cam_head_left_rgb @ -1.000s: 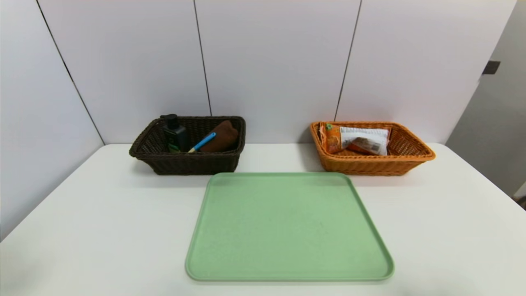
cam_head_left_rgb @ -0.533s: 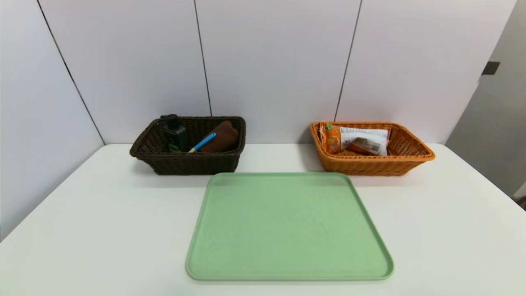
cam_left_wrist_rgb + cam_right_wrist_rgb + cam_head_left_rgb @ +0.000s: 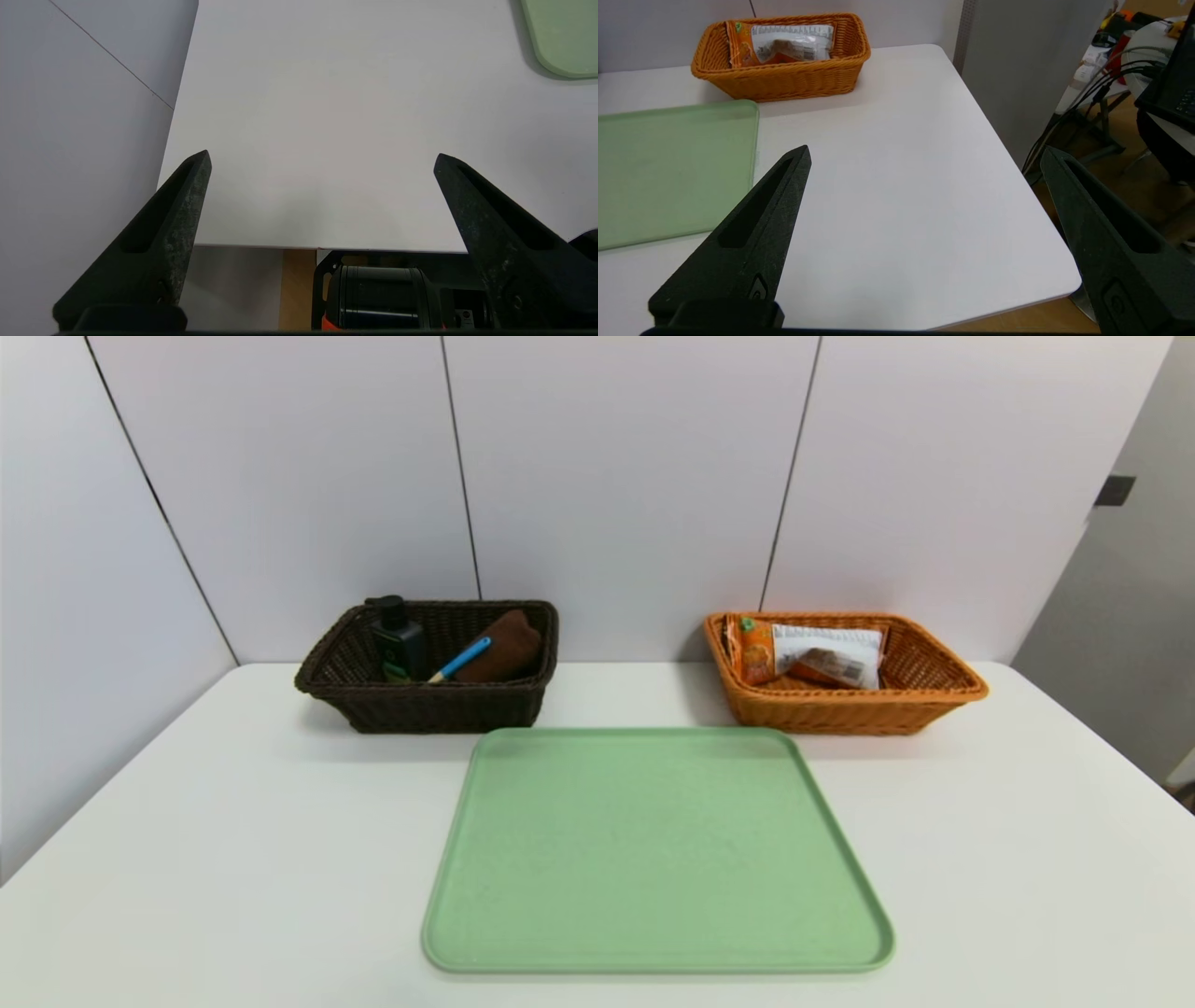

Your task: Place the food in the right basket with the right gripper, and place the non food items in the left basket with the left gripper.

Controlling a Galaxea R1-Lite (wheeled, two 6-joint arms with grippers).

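Head view: dark basket (image 3: 446,707), tabletop's far edge, left: bottle (image 3: 400,649), cloth (image 3: 504,649), spoon (image 3: 462,658), sorted as non-food. Orange basket (image 3: 845,714), far edge, right: packet (image 3: 826,653), being food. Left pincer (image 3: 322,161), right pincer (image 3: 926,148): both wide open, empty, near edge.

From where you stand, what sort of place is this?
Probably a robotics lab or test area: a plain white table against panelled walls, with cables and a laptop beyond.
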